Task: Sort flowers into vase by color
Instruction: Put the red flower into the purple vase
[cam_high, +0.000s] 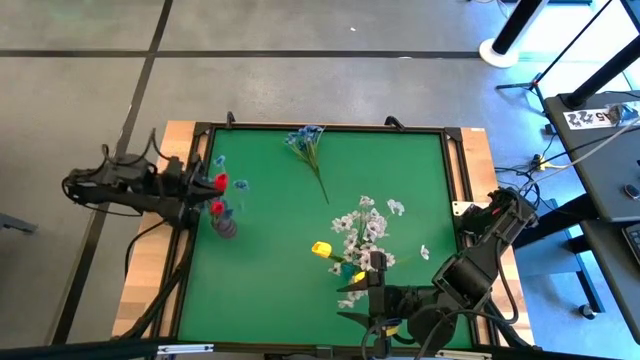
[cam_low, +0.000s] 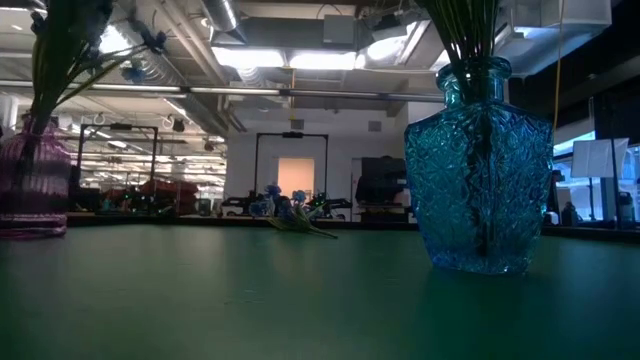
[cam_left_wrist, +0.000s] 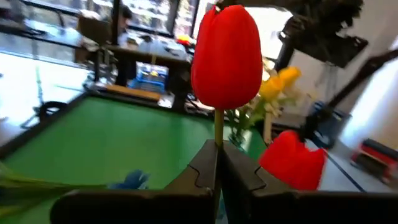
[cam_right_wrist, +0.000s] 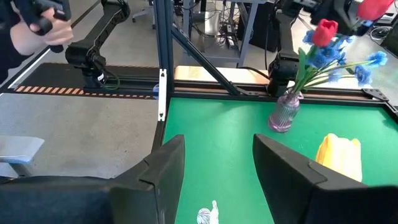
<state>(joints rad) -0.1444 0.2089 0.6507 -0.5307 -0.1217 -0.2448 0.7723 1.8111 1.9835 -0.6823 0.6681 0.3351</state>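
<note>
My left gripper (cam_high: 207, 184) is at the table's left side, shut on a red tulip (cam_left_wrist: 225, 56), above and beside the purple vase (cam_high: 226, 228). That vase holds blue blossoms (cam_right_wrist: 329, 59) and a second red tulip (cam_high: 217, 207). My right gripper (cam_high: 366, 300) is open and empty at the near edge, beside the white blossoms (cam_high: 365, 225) and a yellow tulip (cam_high: 320, 249). The white sprigs stand in a blue glass vase (cam_low: 480, 170). A blue sprig (cam_high: 308, 145) lies flat on the mat near the far edge. My left gripper pinches the red tulip's thin stalk (cam_left_wrist: 218, 134) just below the bud between its two fingers (cam_left_wrist: 199, 171). The fingers come roughly level from the table's left. The bud (cam_high: 220, 181) stands out past the fingertips, lifted clear of the table; the lower stalk is hidden by the fingers.
The green mat (cam_high: 270, 270) is bare in its middle and near left. A raised black frame (cam_high: 330, 127) edges it. In the right wrist view a person's hand (cam_right_wrist: 34, 31) holds a controller beyond the table.
</note>
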